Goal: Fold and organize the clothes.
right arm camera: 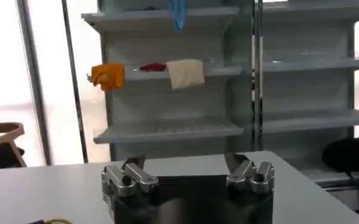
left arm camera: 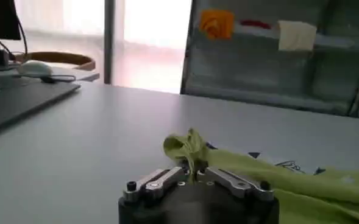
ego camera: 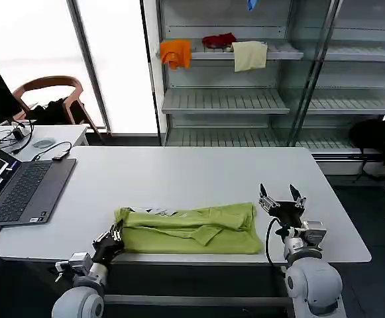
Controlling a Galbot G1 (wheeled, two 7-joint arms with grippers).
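Note:
The clothes are one lime yellow-green T-shirt [ego camera: 192, 228], folded into a long band near the front edge of the white table [ego camera: 179, 175]. My left gripper [ego camera: 117, 233] is at the shirt's left end, shut on a bunched corner of the fabric [left arm camera: 188, 146] that sticks up between its fingers. My right gripper [ego camera: 281, 200] hovers just past the shirt's right end, open, with nothing between its fingers [right arm camera: 133, 165]. In the left wrist view the shirt [left arm camera: 301, 179] trails away from the pinched corner.
An open laptop [ego camera: 20, 189] with cables lies on the table's left side, a wooden chair [ego camera: 50, 93] behind it. Metal shelves [ego camera: 225, 99] at the back hold orange [ego camera: 176, 53], red [ego camera: 219, 41] and cream [ego camera: 250, 55] cloths. A black bag [ego camera: 378, 136] sits at the right.

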